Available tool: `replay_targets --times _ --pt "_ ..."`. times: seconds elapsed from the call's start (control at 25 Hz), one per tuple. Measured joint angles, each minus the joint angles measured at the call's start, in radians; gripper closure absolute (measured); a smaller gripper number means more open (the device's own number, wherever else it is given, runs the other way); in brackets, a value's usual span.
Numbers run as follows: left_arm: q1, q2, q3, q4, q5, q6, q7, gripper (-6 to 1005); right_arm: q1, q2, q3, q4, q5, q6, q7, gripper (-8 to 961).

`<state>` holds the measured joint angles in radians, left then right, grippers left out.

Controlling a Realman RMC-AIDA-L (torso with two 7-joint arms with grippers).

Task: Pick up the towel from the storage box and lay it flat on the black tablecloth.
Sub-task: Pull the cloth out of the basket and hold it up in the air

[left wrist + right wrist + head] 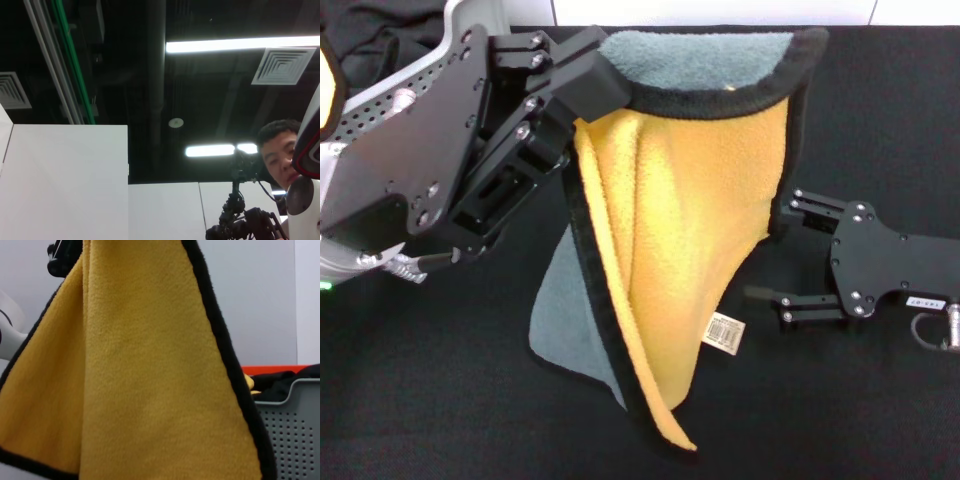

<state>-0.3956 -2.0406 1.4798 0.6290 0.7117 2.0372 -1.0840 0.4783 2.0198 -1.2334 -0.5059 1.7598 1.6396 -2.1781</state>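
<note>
I have the left gripper clamped on the towel's corner; the right gripper is spread beside the hanging edge, to stretch it flat.

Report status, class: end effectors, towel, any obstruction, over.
Left end effector shut on towel, held above black tablecloth. Right end effector open at towel's edge. Lower towel corner hanging above cloth; nothing obstructing.

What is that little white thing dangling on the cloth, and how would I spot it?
Start at the black tablecloth, then the towel hanging from the left pincer. Low on its yellow side sits a small white tag with dark printed lines, the only white patch on the plush.
</note>
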Motion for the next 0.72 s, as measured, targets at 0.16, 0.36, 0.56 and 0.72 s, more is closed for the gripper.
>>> replay_targets --times 0.16,0.36,0.56,0.72 --pt "0.004 0.004 -0.001 0.0 -0.006 0.0 0.001 961 -0.016 -0.004 0.003 0.0 -0.003 0.002 0.0 93" --pt "0.005 0.008 -0.001 0.0 -0.006 0.0 0.001 960 -0.019 -0.007 0.009 0.0 -0.003 -0.001 0.002 94" --pt "0.005 0.007 -0.001 0.0 -0.009 0.0 0.001 960 -0.02 -0.007 0.01 0.001 -0.003 -0.002 0.008 257" --pt "0.006 0.006 -0.001 0.0 -0.011 0.0 0.001 960 -0.02 -0.007 0.011 0.001 -0.003 -0.003 0.009 440"
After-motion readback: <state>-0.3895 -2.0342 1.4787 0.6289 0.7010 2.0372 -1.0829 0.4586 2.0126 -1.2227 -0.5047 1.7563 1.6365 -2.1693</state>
